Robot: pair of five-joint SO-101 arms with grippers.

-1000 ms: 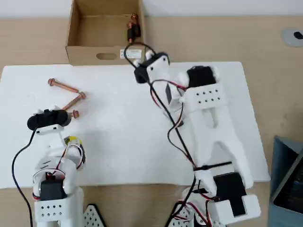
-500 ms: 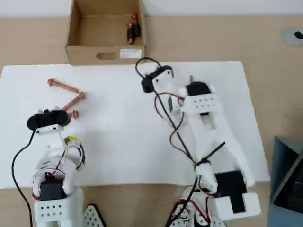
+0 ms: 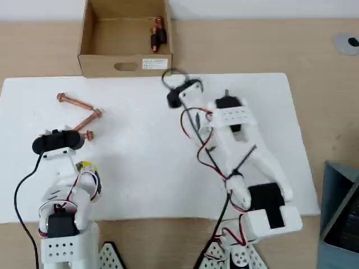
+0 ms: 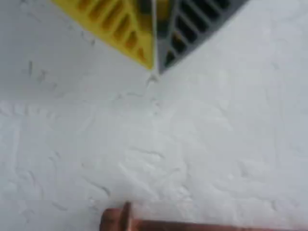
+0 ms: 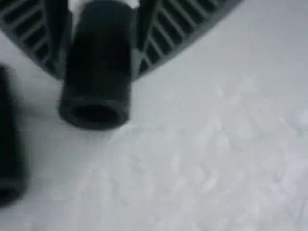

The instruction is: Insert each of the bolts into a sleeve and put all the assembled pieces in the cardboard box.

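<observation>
Left hand point(image 4: 155, 67): near left of the worktop point(image 3: 241, 45), fingers closed together on nothing, parked just near of the loose stock, likely staged to pick. Bolts point(image 3: 88, 119): three, copper, lying bare on the white mat point(image 3: 140, 162), left of centre, awaiting sleeves. Cardboard box point(image 3: 90, 33): far, left of centre; two assembled pieces lie against its right wall, delivered. Right hand point(image 5: 101, 70): near-right of the box, clamped on a black sleeve point(image 5: 96, 91), bore exposed, apparently to accept a bolt.
</observation>
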